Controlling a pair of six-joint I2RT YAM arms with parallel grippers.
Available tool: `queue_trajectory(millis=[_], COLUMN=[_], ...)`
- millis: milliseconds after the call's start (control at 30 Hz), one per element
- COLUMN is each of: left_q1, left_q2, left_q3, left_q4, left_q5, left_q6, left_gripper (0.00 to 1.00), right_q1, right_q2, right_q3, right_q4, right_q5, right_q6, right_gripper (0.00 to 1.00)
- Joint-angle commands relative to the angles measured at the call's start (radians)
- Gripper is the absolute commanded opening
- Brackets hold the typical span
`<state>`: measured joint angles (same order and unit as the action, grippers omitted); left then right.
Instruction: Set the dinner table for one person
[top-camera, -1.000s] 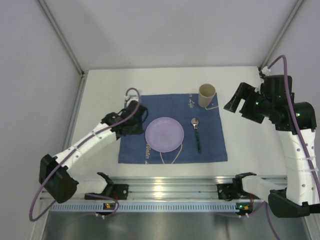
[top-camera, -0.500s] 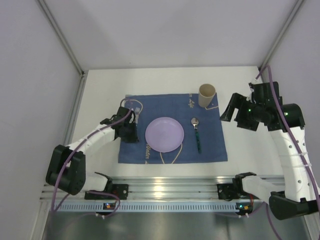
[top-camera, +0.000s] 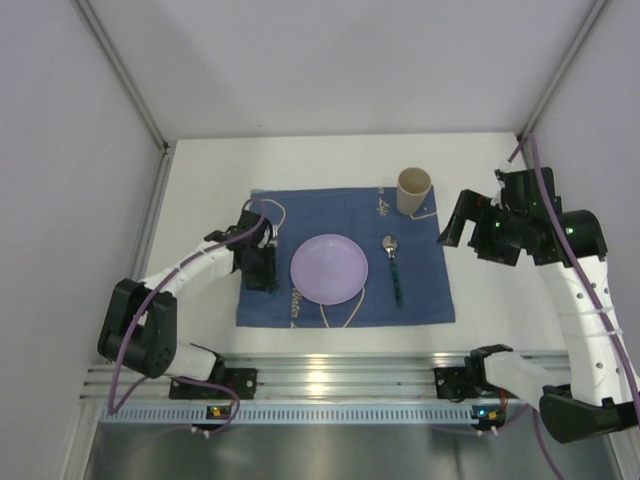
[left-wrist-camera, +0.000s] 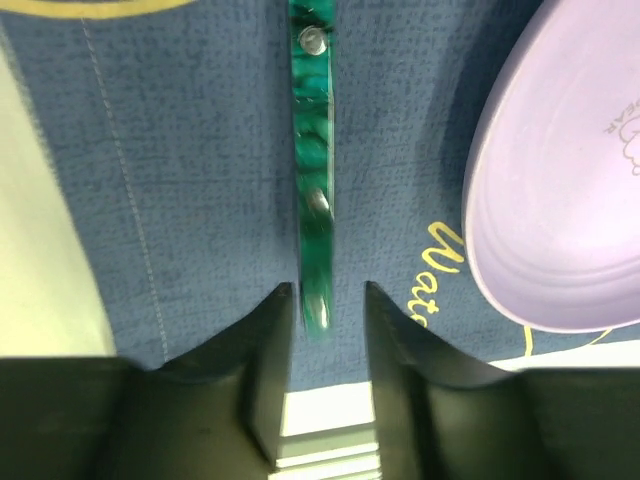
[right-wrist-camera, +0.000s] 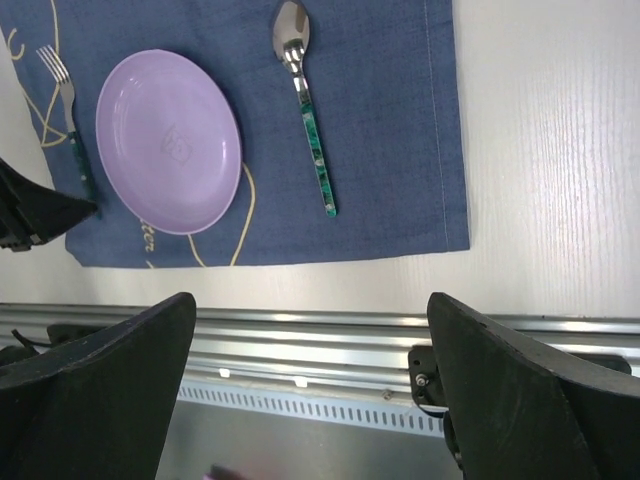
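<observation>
The white dinner table (top-camera: 200, 170) carries a blue placemat (top-camera: 420, 300). On the mat lie a purple plate (top-camera: 328, 268), a green-handled spoon (top-camera: 394, 268) to its right and a tan cup (top-camera: 414, 190) at the far right corner. A green-handled fork (left-wrist-camera: 312, 180) lies on the mat left of the plate and also shows in the right wrist view (right-wrist-camera: 75, 140). My left gripper (left-wrist-camera: 327, 295) sits low at the near end of the handle. Its jaws are slightly apart with a gap on each side of the handle. My right gripper (top-camera: 462, 222) hovers wide open and empty beyond the mat's right edge.
A silver aluminium rail (top-camera: 330, 375) runs along the table's near edge, with both arm bases on it. Grey walls close in the left, back and right. Bare white tabletop (right-wrist-camera: 560, 150) lies right of the mat.
My left gripper has slid toward the near edge along the mat's left side, and its elbow has dropped back. My right gripper has moved down and slightly left, then held still.
</observation>
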<state>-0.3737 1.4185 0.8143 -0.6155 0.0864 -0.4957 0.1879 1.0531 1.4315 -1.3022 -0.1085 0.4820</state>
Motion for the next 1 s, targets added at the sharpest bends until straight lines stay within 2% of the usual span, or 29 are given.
queue_trajectory(millis=[0,167,367,467,533,567,833,967], left_q1=[0.005,0.005,0.005,0.005,0.005,0.004,0.004,0.004], left_q2=[-0.033,-0.081,-0.136,-0.185,-0.207,-0.214,-0.316,-0.343], left_q3=[0.068,0.163,0.377,0.492,0.555,0.569,0.574,0.565], left_q4=[-0.082,-0.179,-0.297,-0.29,-0.274,-0.271,-0.204,-0.162], left_q5=[-0.042,-0.047,-0.077,-0.06,-0.033,-0.039,-0.319,-0.436], left_q6=[-0.027,-0.014,0.025,0.054,0.08,0.085,0.086,0.101], left_gripper=[0.43,0.59,0.61,0.66,0.7,0.99,0.99,0.99], right_q1=[0.019,0.019,0.034,0.062,0.067,0.067,0.067,0.067], right_q2=[-0.007,-0.008,-0.042,-0.121,-0.174,-0.226,-0.438,-0.58], right_q3=[0.009,0.013,0.088,0.101,0.052,0.025,-0.186,-0.261], right_q4=[0.021,0.023,0.041,0.096,0.126,0.135,0.142,0.239], right_q5=[0.032,0.035,0.012,-0.028,-0.031,-0.036,-0.04,-0.051], right_q6=[-0.017,-0.016,-0.052,-0.085,-0.098,-0.102,-0.08,-0.074], right_gripper=[1.0,1.0,1.0,1.0,1.0,1.0,1.0,1.0])
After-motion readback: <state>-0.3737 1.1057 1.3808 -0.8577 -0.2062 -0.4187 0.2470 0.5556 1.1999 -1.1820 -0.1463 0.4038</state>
